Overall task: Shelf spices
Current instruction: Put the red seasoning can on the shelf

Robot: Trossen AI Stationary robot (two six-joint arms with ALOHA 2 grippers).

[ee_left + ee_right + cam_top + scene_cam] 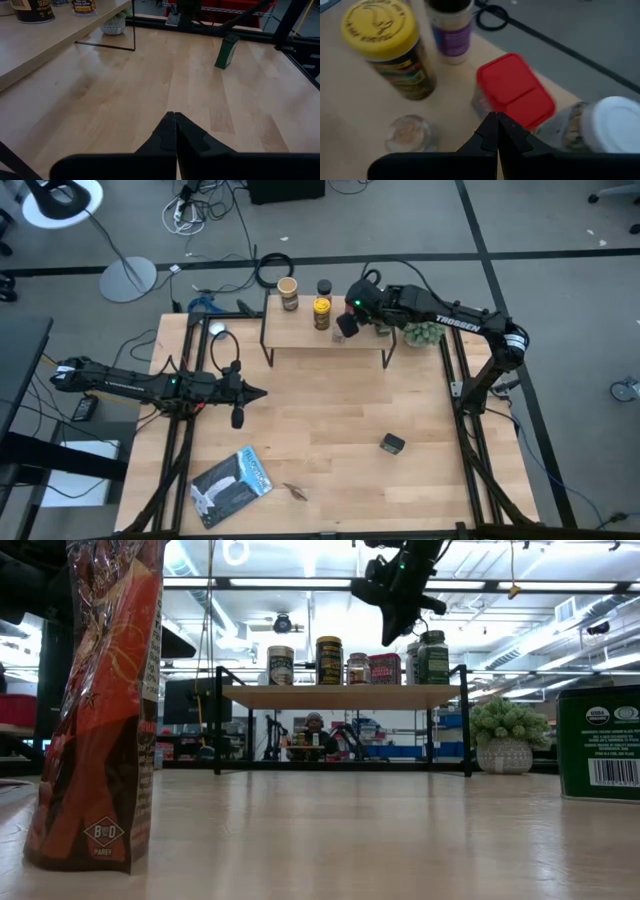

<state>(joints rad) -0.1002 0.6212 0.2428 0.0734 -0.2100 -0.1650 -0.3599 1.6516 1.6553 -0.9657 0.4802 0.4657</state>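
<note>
The spices are mostly standing in a row on the shelf (325, 332), the low light-wood board on black legs at the upper centre of the high view, presumably lined up there because that is where the task wants them. In the low view the row is sitting across the middle of the frame: a tan-lidded jar (281, 665), a yellow jar (329, 660), a small clear jar (358, 668), a red tin (384, 668) and a dark-lidded jar (433, 657). The right gripper (345, 326) is hovering over the right end of that row, its jaws pressed together and holding nothing; in its own wrist view it is looking straight down on the red tin's lid, the yellow lid at upper left and a white-capped clear bottle (600, 125) at lower right, which suggests it is just above the freshly filled end of the shelf rather than gripping anything. One green tin (392, 443) is lying well apart on the bare counter (330, 410), lower right of centre in the high view, so it looks like the piece not yet shelved. The left gripper (258, 392) is waiting well above the counter at the left of the high view, jaws closed and empty, pointing toward the open middle. A blue-white flat packet (232, 485) is resting near the lower left edge, and a small green potted plant (422, 332) is sitting just beside the shelf's right end.
</note>
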